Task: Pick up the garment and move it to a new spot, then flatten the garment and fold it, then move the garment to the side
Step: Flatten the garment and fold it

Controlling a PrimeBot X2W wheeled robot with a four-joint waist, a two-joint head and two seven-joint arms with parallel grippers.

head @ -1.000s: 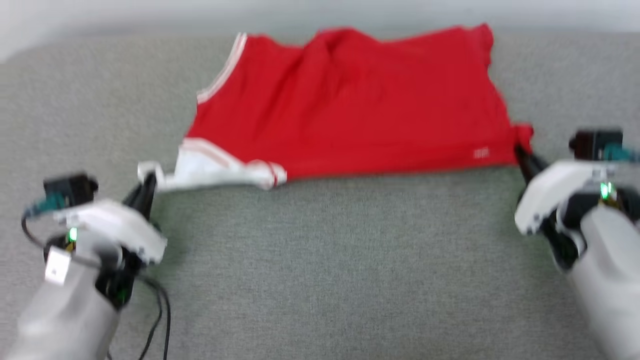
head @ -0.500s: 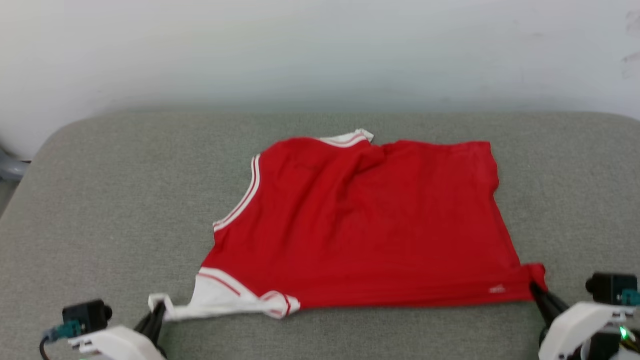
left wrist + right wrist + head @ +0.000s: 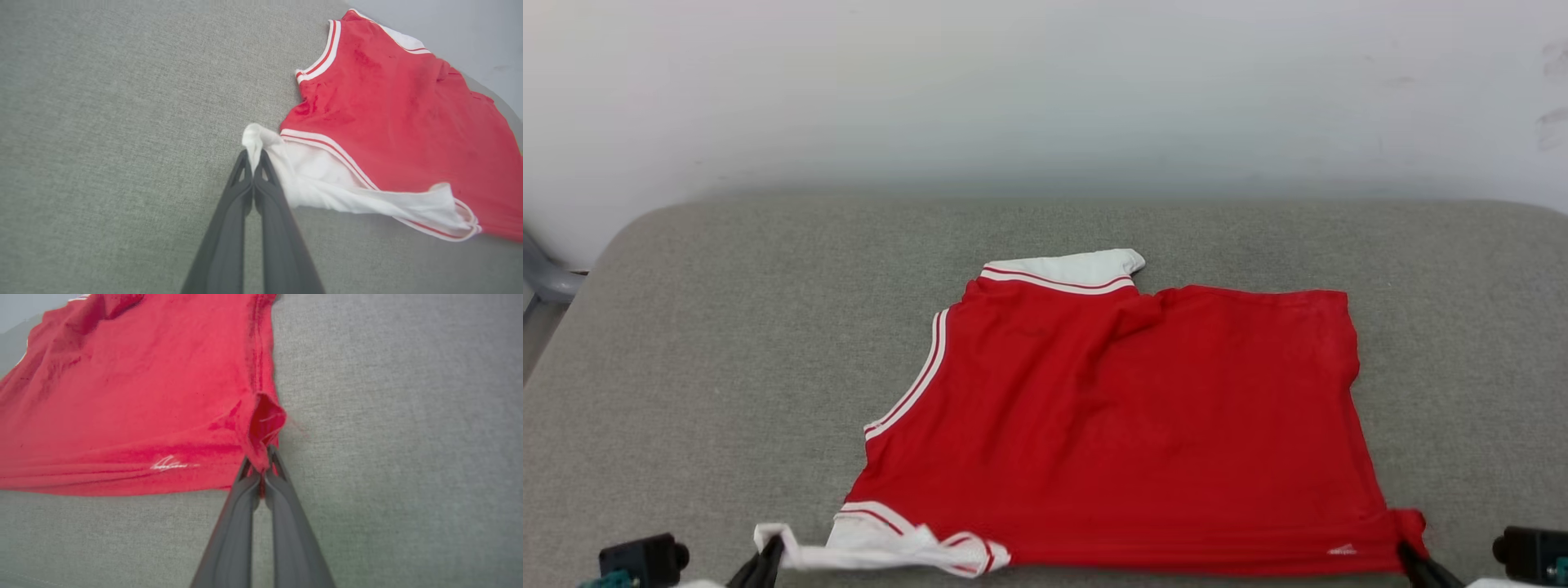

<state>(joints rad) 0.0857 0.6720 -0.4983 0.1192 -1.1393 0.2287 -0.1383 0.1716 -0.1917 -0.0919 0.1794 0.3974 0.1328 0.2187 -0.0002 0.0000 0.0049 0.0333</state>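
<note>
Where the garment (image 3: 1127, 425) lies: spread flat on the grey bench (image 3: 686, 343), with its near edge at my two hands.
Fabric: thin, soft red cloth with a few shallow creases; white sleeves; red-and-white striped trim along the armhole.
Shape: roughly a rectangle, with the far sleeve (image 3: 1066, 265) poking out flat at the back edge and the near sleeve (image 3: 327, 183) bunched and drawn to a point at the near left corner.
Left hand (image 3: 254, 157): fingers pressed together, pinching the tip of the near sleeve.
Right hand (image 3: 263, 459): fingers closed on a puckered red corner, just beside a small white logo (image 3: 169, 464).
Bench surface: coarse woven grey cloth, padded, with rounded corners.
Behind: plain pale wall (image 3: 1045, 90).
</note>
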